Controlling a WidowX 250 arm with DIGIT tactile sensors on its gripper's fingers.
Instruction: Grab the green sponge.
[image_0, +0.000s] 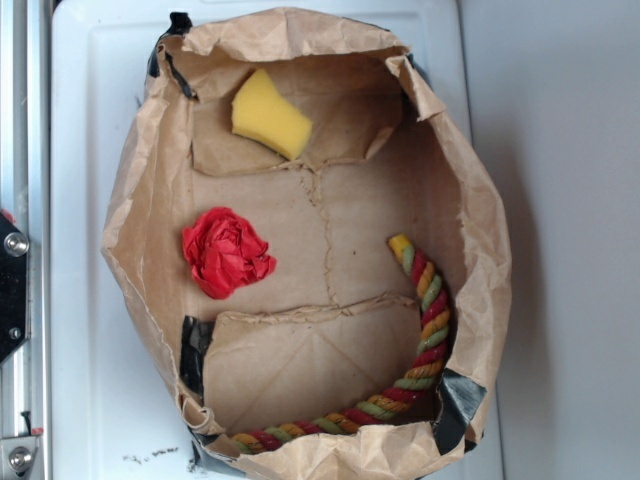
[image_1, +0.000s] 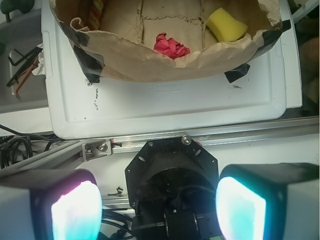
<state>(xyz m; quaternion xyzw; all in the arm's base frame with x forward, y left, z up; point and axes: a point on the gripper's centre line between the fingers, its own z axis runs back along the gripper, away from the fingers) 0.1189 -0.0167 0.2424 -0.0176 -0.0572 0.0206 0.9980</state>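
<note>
While the gripper (image_1: 159, 210) waits wide open and empty, nothing is grabbed yet.
The yellow sponge (image_0: 269, 114) lies untouched at the paper bag's (image_0: 480, 260) upper middle.

exterior looks straight down; wrist views obliquely; both share the paper bag (image_0: 470, 200).

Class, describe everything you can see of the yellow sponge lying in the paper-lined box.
The sponge is a plain yellow foam block, unmarked, wider at one end, looking soft and porous. It lies flat on a folded flap of the brown paper lining, near one end of the box. Only the paper touches it; the red paper ball lies apart, and nothing grips it.
</note>
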